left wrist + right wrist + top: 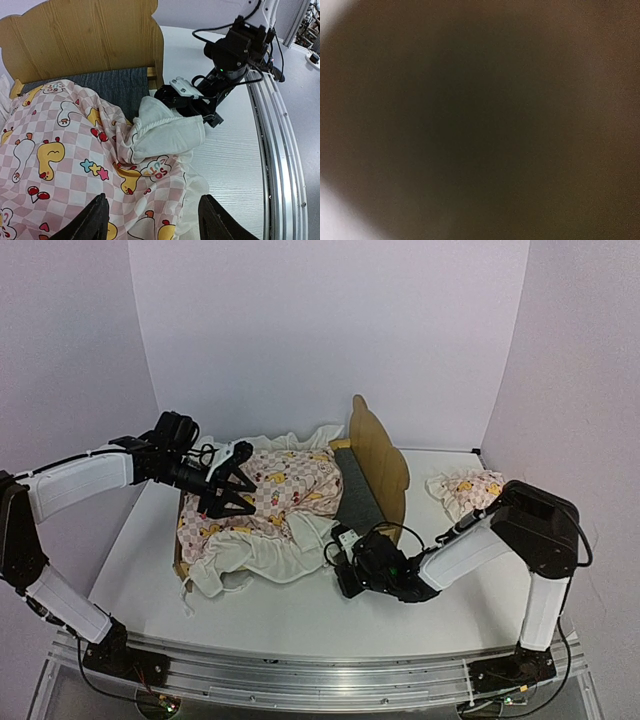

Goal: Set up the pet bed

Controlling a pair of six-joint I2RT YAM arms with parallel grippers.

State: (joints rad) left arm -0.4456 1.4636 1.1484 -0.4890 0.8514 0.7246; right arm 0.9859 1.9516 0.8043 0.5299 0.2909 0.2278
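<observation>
The pet bed (378, 458) is a light-wood frame with an ear-shaped headboard (85, 40) and a dark grey base (117, 85). A pink checked duck quilt (270, 502) with a cream ruffle lies crumpled over most of it. My left gripper (233, 490) hovers open above the quilt (75, 150), with one finger (92, 220) over the fabric and the other past its ruffled edge. My right gripper (343, 542) is low at the bed's near side, shut on the quilt's folded cream corner (170, 135). The right wrist view is dark and blurred.
A small matching pillow (465, 490) lies on the white table (300, 615) at the right, behind the right arm. White walls close in the back and sides. A metal rail (320, 680) runs along the near edge.
</observation>
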